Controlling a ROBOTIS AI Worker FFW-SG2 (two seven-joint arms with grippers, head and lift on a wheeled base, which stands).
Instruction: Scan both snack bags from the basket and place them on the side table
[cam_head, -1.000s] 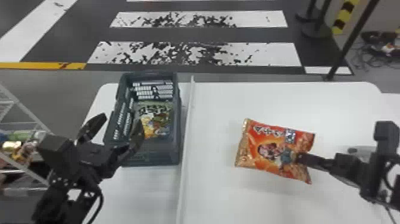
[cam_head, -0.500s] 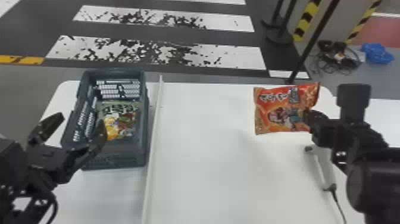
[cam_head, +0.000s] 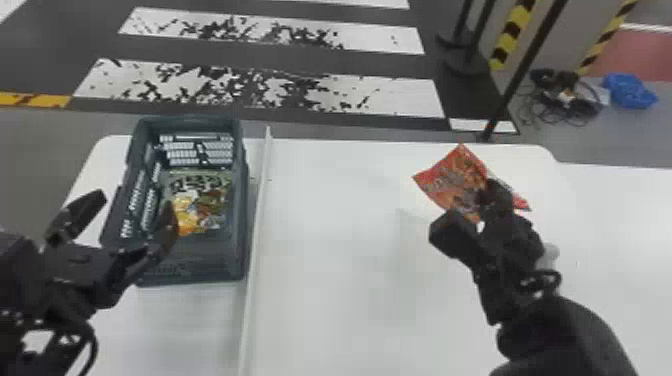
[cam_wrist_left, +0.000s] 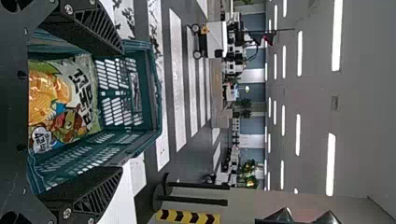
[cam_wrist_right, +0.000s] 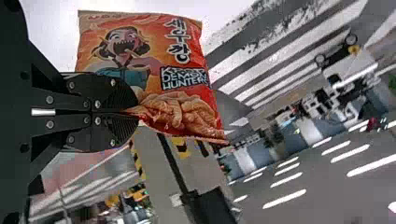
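Above the desk (cam_head: 330, 250), the right tool (cam_wrist_right: 135, 113) pinches the red snack bag (cam_wrist_right: 154, 56) by one edge, probably keeping its face uncovered for scanning (a sensible grip); near the basket (cam_head: 190, 262), the left tool (cam_head: 134, 206) hangs spread, likely meant for the green bag (cam_head: 200, 200) inside.

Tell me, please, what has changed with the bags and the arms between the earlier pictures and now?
The right gripper has carried the orange snack bag farther to the right, away from the basket, and turned it. Nothing was newly taken or let go. The other bag stayed in the basket, and the left gripper stayed open by it.
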